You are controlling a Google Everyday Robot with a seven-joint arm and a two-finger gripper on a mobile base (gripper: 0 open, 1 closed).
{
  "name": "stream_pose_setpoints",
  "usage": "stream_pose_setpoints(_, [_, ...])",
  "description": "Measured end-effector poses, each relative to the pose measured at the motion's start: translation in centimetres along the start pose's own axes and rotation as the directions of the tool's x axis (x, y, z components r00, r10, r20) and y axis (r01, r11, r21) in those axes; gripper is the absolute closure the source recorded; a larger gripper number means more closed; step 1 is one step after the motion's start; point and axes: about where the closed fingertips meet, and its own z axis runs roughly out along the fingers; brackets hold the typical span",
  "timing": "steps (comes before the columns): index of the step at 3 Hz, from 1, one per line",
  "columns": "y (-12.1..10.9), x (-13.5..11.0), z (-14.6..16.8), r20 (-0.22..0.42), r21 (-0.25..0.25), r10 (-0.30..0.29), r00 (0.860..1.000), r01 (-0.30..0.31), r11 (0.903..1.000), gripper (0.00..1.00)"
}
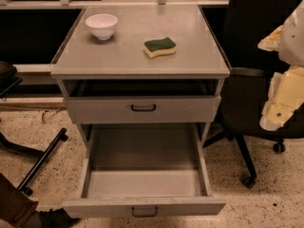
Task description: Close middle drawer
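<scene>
The grey metal cabinet stands in the middle of the view. Its middle drawer is pulled far out toward me. Its long shallow grey tray is bare inside, and its small dark handle is at the bottom edge of the view. The top drawer above it stands slightly out, showing a dark gap under the cabinet top. The lowest drawer is hidden under the open one. My gripper, cream and white, hangs at the right edge of the view, beside and to the right of the cabinet and higher than its top, touching nothing.
A white bowl and a green-and-yellow sponge lie on the cabinet top. A black office chair stands close to the cabinet's right side, behind my arm. Another chair's black base is on the speckled floor to the left.
</scene>
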Motion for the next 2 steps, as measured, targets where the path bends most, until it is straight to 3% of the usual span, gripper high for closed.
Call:
stream_pose_setpoints(1, [0.0,0.0,0.0,0.0,0.0,0.0,1.0,0.0,1.0,0.0])
stream_pose_setpoints(2, [1.5,1.0,1.7,0.02,-0.044,0.039,0.999,-0.038,0.9983,0.0])
